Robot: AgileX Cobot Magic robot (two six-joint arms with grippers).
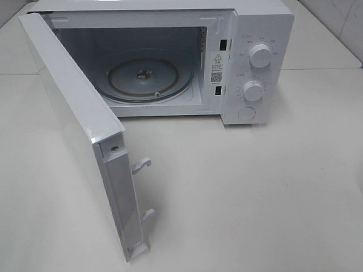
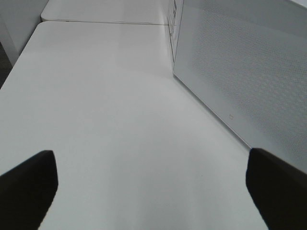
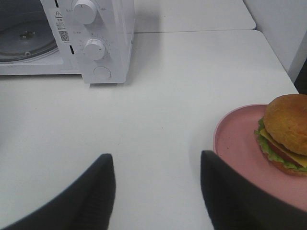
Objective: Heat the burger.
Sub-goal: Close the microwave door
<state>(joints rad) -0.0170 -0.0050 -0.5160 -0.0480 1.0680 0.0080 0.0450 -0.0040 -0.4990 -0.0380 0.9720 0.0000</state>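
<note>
The burger point(image 3: 286, 127), with a domed tan bun, lettuce and cheese, sits on a pink plate point(image 3: 235, 139) on the white table and shows only in the right wrist view. My right gripper point(image 3: 154, 163) is just beside the plate, its jaws apart over bare table. One of its fingers point(image 3: 240, 196) overlaps the plate's near rim. The left gripper point(image 2: 153, 165) is wide open above the table, next to the microwave door point(image 2: 240, 62), with nothing in it. Neither gripper appears in the exterior high view.
A white microwave point(image 1: 261, 34) stands at the back with its door point(image 1: 74, 113) swung wide toward the front left. Its glass turntable point(image 1: 150, 79) is bare. Two knobs and a button are on its right panel. The table's edge runs close to the right of the plate.
</note>
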